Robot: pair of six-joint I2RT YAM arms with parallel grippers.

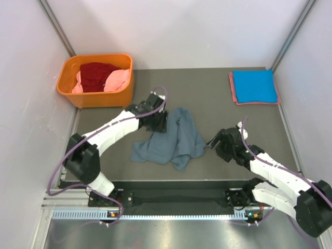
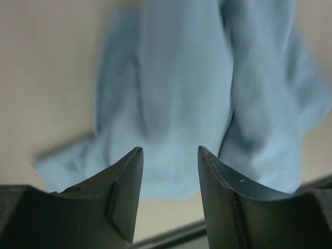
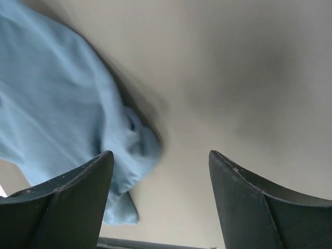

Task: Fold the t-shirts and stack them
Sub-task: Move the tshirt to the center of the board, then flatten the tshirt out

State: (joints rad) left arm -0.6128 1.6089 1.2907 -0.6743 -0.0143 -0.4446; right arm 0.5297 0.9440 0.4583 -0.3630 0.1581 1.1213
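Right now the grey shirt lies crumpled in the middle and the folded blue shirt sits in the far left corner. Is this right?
One error: the top view shows the blue shirt in the far right corner; the basket is far left. The grey shirt does lie crumpled in the middle.

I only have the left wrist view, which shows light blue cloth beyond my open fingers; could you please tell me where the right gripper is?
Observer: The right gripper is open, close beside the right edge of the crumpled slate grey-blue t-shirt; contact is unclear.
Operator: Thank you. Is anything folded yet?
Observer: A folded bright blue t-shirt lies on a salmon-red t-shirt at the table's far right corner.
Operator: What remains?
Observer: A dark red t-shirt and a pink t-shirt sit in the orange plastic basket at the far left.
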